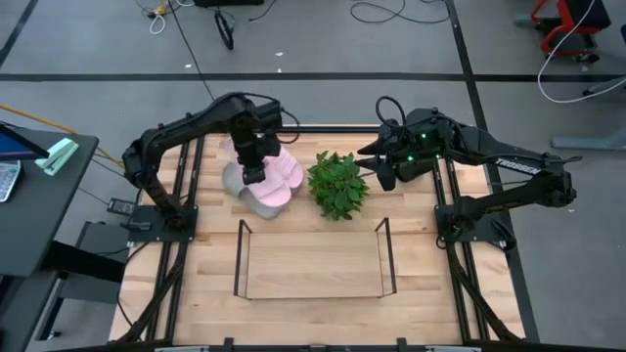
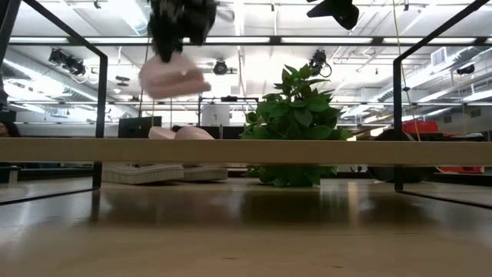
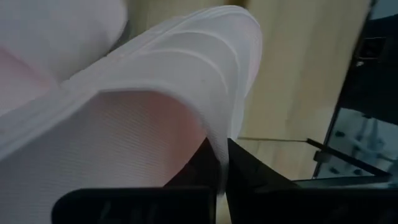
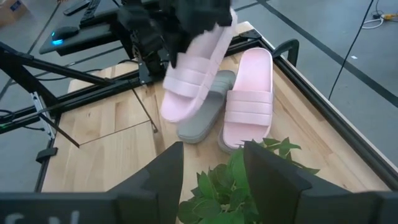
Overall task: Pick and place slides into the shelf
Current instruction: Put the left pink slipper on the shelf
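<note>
My left gripper (image 1: pixel 254 174) is shut on a pale pink slide (image 4: pixel 191 73) and holds it up over the other slides at the table's far left; it also shows in the low view (image 2: pixel 171 77). Below it a grey slide (image 4: pixel 205 115) and the second pink slide (image 4: pixel 249 99) lie side by side on the table on their soles. The shelf (image 1: pixel 313 259), a low dark rod rack, stands empty toward the near edge. My right gripper (image 4: pixel 214 171) is open and empty, raised beside the green plant (image 1: pixel 337 183). My left gripper pinches the strap's edge between its two fingers. The fingers come from above. The slide is lifted clear and hangs tilted below them, its toe end lowest.
The plant stands between the slides and my right arm, just beyond the shelf's far right corner. The black frame (image 1: pixel 460 235) edges the table on both sides. Bare wood lies inside and in front of the shelf.
</note>
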Robot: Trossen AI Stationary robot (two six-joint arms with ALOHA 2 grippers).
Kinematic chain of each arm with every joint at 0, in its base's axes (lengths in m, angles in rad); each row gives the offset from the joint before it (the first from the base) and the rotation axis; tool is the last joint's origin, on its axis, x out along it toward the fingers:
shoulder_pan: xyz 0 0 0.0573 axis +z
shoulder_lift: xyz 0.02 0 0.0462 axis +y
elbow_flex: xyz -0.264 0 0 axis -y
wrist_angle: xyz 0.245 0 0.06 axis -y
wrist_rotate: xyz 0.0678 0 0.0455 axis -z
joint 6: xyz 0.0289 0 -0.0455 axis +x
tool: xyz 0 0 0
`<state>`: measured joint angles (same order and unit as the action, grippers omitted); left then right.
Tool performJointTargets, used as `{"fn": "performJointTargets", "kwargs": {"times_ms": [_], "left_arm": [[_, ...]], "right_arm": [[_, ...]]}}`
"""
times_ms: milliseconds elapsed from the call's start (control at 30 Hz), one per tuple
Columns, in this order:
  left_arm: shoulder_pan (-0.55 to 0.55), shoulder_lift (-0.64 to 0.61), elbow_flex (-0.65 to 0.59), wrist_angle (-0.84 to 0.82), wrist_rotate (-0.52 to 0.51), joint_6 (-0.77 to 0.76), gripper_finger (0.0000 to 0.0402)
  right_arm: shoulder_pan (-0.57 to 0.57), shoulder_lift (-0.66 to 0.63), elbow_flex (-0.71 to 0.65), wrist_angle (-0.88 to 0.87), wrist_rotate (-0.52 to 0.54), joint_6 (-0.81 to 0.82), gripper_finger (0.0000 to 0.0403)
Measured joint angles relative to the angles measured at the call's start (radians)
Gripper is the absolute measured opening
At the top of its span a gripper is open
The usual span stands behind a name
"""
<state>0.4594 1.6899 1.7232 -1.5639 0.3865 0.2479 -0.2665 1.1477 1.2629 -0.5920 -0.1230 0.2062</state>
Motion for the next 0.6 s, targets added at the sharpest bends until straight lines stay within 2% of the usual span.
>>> {"fn": "performJointTargets", "kwargs": {"times_ms": [133, 267, 467, 600], "left_arm": [[-0.068, 0.000, 0.084, -0.003, 0.041, 0.017, 0.0012], [-0.149, 0.000, 0.112, -0.006, 0.108, 0.002, 0.0012], [-0.272, 0.005, 0.113, -0.009, 0.117, -0.001, 0.0013], [-0.332, 0.014, 0.113, -0.008, 0.116, -0.009, 0.0012]], "right_arm": [[0.000, 0.000, 0.000, 0.000, 0.000, 0.000, 0.0174], [0.000, 0.000, 0.000, 0.000, 0.000, 0.000, 0.0174], [0.000, 0.000, 0.000, 0.000, -0.003, 0.000, 0.0174], [0.001, 0.000, 0.000, -0.024, -0.061, -0.006, 0.0174]]}}
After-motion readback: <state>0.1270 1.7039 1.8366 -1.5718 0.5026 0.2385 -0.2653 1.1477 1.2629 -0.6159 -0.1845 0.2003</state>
